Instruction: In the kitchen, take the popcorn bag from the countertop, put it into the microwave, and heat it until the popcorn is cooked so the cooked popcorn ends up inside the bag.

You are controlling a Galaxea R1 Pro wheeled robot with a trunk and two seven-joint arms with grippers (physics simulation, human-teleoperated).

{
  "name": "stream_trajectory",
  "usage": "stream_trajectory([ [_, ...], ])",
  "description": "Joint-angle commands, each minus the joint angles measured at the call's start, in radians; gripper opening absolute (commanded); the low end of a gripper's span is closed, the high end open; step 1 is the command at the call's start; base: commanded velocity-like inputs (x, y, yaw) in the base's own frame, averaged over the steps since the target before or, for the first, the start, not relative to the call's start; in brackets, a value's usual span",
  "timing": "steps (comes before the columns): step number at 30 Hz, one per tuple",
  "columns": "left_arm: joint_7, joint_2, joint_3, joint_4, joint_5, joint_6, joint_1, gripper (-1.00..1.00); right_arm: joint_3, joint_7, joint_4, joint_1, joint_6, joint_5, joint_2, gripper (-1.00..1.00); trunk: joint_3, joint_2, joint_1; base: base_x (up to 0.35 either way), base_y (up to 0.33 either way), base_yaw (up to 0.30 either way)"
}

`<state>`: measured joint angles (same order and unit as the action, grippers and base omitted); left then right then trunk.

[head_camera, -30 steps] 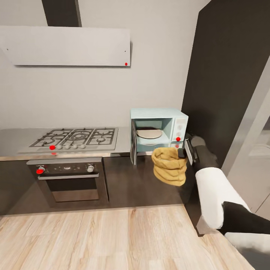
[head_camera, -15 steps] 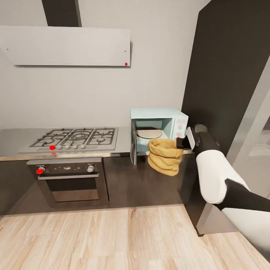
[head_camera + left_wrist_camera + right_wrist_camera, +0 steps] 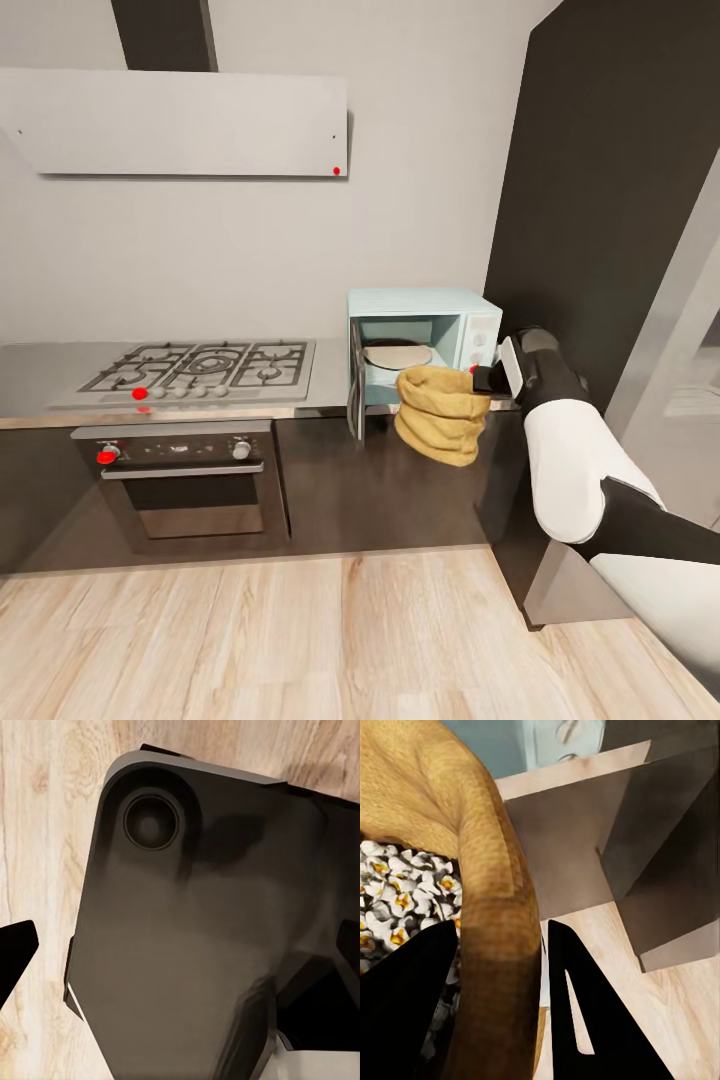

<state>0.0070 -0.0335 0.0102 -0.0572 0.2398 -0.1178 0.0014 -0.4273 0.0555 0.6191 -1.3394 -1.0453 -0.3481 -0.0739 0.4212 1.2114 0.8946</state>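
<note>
The right hand pinches the popcorn bag by its rim, just near the open microwave; whether the left hand is open I cannot tell.

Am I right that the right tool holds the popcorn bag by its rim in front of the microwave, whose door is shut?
Not quite: the microwave door stands open, as the head view shows. The right tool does hold the popcorn bag by its rim in front of it.
</note>
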Motion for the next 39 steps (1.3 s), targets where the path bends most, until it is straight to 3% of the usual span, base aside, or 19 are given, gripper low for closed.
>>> stream_trajectory([
  [1,0.001,0.0,0.001,-0.001,0.004,-0.002,0.0,1.0,-0.005,0.005,0.016,-0.001,-0.002,0.004,-0.001,-1.0,0.001,0.001,0.0,0.0,0.0,0.0],
  [5,0.001,0.0,0.001,-0.001,0.004,-0.002,0.0,1.0,-0.003,0.004,0.074,-0.001,-0.002,0.004,-0.001,-1.0,0.001,0.001,0.0,0.0,0.0,0.0],
  [18,0.002,-0.003,0.001,-0.001,0.004,-0.002,0.0,1.0,0.0,0.005,0.08,0.0,-0.002,0.004,-0.005,-1.0,0.001,0.001,0.0,0.0,0.0,0.0],
  [23,0.001,-0.005,0.001,-0.001,0.004,-0.002,0.0,1.0,0.001,0.007,0.08,-0.001,-0.002,0.0,-0.034,-1.0,0.001,0.001,0.0,0.0,0.0,0.0],
  [32,0.001,-0.014,-0.001,0.0,0.003,-0.001,0.0,1.0,0.001,0.007,0.081,-0.001,-0.002,-0.003,-0.035,-1.0,0.001,0.001,0.0,0.058,0.0,0.0],
  [39,0.001,-0.014,-0.001,0.0,0.003,-0.002,0.0,1.0,0.052,0.006,0.11,-0.001,-0.002,-0.003,-0.035,-1.0,0.001,0.001,0.0,0.027,0.0,0.0],
])
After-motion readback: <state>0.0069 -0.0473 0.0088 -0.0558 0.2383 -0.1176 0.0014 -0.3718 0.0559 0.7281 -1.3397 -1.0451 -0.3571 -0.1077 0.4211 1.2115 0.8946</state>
